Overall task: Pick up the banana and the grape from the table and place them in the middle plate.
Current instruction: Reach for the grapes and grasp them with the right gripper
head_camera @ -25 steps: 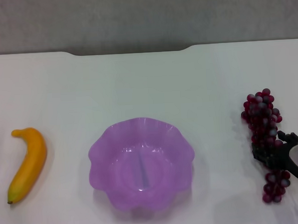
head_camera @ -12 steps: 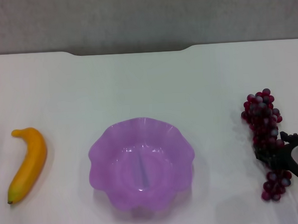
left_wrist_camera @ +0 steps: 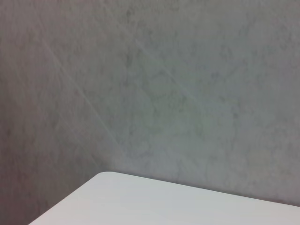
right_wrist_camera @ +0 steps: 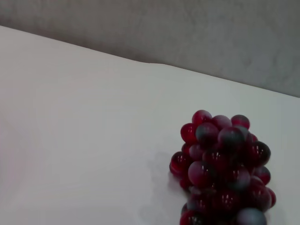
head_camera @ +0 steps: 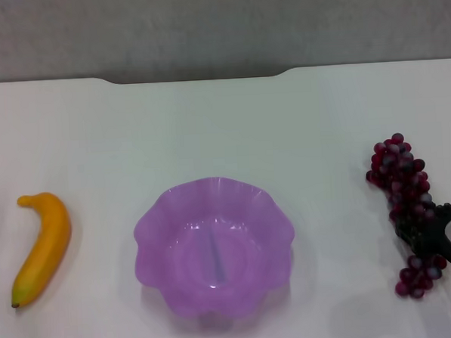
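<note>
The grape (head_camera: pixel 398 167) is a long dark red bunch lying on the white table (head_camera: pixel 223 124) at the right. My right gripper (head_camera: pixel 422 233) comes in from the right edge, its black fingers closing across the bunch's middle. Grapes show above and below the fingers. The right wrist view shows the bunch's far end (right_wrist_camera: pixel 220 168) close up, touching the tabletop. The yellow-orange banana (head_camera: pixel 42 247) lies alone at the far left. The purple scalloped middle plate (head_camera: pixel 211 186) stands between them with nothing in it. My left gripper is out of view.
The table's far edge has a notch (head_camera: pixel 198 76) with a grey wall behind it. The left wrist view shows only a table corner (left_wrist_camera: pixel 108 176) and that wall.
The right gripper's fingers have drawn together around the grape bunch. The bunch has shifted and turned slightly, its lower end swinging a little to the right.
</note>
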Controlling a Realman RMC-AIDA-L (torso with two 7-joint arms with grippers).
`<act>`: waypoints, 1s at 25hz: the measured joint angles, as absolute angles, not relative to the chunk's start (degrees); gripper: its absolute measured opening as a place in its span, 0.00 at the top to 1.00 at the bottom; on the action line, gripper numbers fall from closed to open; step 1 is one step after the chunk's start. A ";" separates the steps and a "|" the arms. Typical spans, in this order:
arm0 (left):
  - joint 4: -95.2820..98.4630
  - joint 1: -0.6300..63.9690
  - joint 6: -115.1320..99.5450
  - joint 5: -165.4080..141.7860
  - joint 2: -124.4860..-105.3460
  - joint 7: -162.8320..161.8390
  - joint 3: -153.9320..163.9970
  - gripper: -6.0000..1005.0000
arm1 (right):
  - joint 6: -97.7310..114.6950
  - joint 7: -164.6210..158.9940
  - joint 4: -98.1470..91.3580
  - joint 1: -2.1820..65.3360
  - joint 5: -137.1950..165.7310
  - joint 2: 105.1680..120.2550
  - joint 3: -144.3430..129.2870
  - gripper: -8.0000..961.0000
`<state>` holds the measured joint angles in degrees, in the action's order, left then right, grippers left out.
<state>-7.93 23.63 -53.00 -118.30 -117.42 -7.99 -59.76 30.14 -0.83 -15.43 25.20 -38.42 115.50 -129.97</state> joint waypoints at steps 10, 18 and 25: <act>-8.00 23.64 -53.00 -118.30 -117.42 -8.00 -59.76 0.14 | 30.16 -0.89 -14.65 25.39 -38.50 115.48 -129.54 0.45; -8.00 23.65 -53.00 -118.30 -117.42 -8.00 -59.76 0.14 | 30.62 -0.61 -14.40 25.39 -38.31 115.49 -129.28 0.47; -7.90 23.64 -52.99 -118.30 -117.42 -8.00 -59.76 0.14 | 33.99 -0.93 -14.53 25.49 -38.39 115.43 -127.80 0.48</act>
